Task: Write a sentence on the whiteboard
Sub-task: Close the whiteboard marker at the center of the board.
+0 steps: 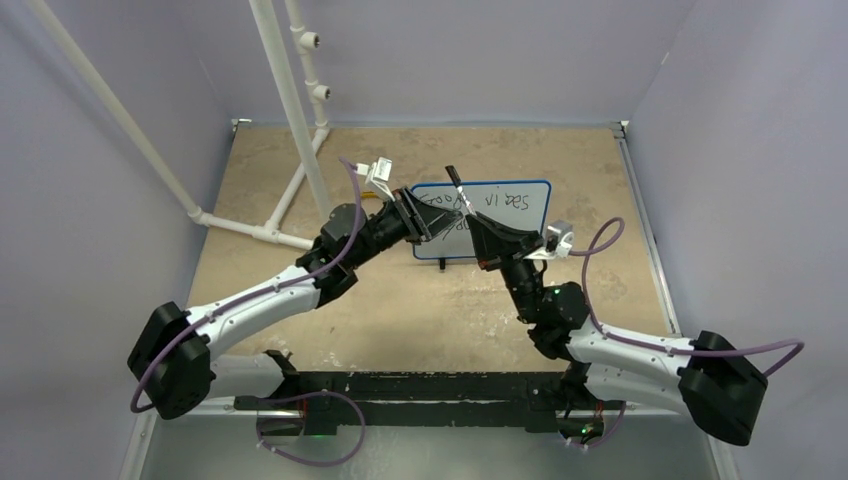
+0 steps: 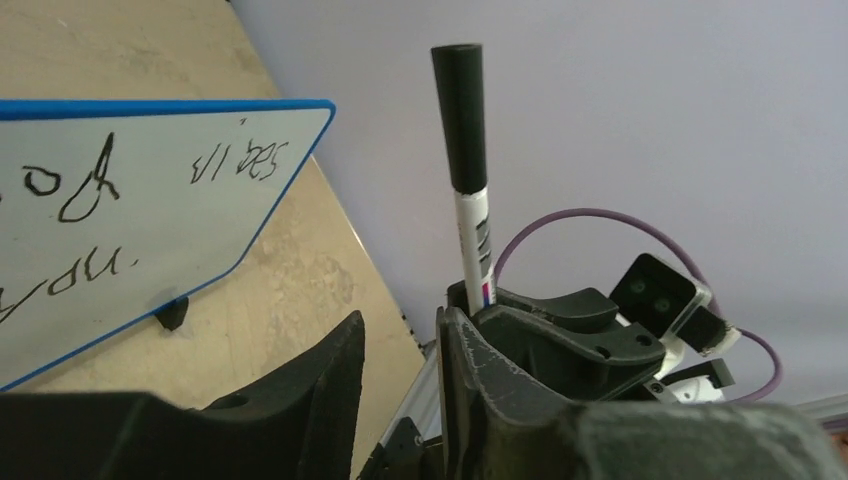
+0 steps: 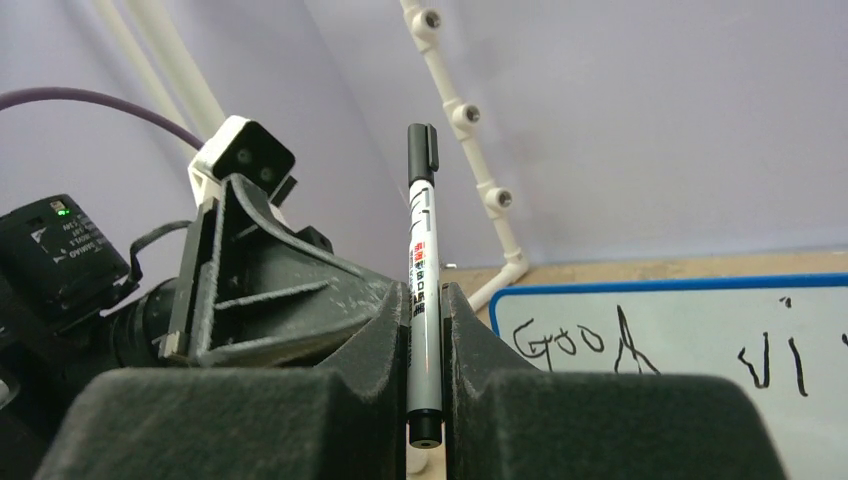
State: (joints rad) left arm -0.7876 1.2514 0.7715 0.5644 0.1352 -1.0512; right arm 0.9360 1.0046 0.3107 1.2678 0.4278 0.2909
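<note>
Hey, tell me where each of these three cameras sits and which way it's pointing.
Top external: above and behind the bases, looking down on the table and whiteboard; both whole arms show.
Left wrist: on the left arm, facing the whiteboard; left gripper open in the foreground.
Right wrist: on the right arm, facing the whiteboard; right gripper shut on the marker.
Shared: both wrist views show the marker and the whiteboard.

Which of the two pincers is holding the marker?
The right pincer: the marker stands clamped upright between its fingers. The left pincer, close beside it, has an empty gap between its fingers.
</note>
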